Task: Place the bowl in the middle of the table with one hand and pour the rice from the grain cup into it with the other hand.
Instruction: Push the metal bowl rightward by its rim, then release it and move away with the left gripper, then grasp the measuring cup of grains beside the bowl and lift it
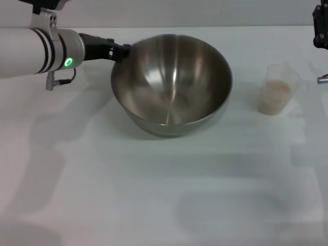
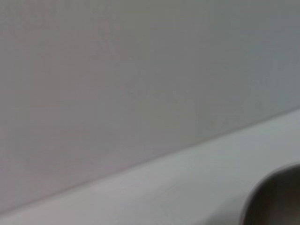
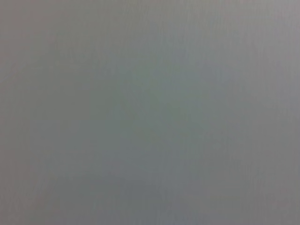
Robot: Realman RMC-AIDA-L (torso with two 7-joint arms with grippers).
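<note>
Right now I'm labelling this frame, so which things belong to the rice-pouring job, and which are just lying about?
Belongs to the job:
bowl, left gripper at its rim
grain cup holding rice
table
right gripper, at the edge of view

Lying about:
nothing visible

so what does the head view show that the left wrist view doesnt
Only the head view shows the left gripper at the far-left rim of the bowl, the grain cup with rice standing apart to the bowl's right, and a bit of the right gripper at the top right edge. Only the left wrist view shows a plain grey wall close up. Both share the white table and the bowl, though the wrist view catches just a dark curved sliver of it.
</note>
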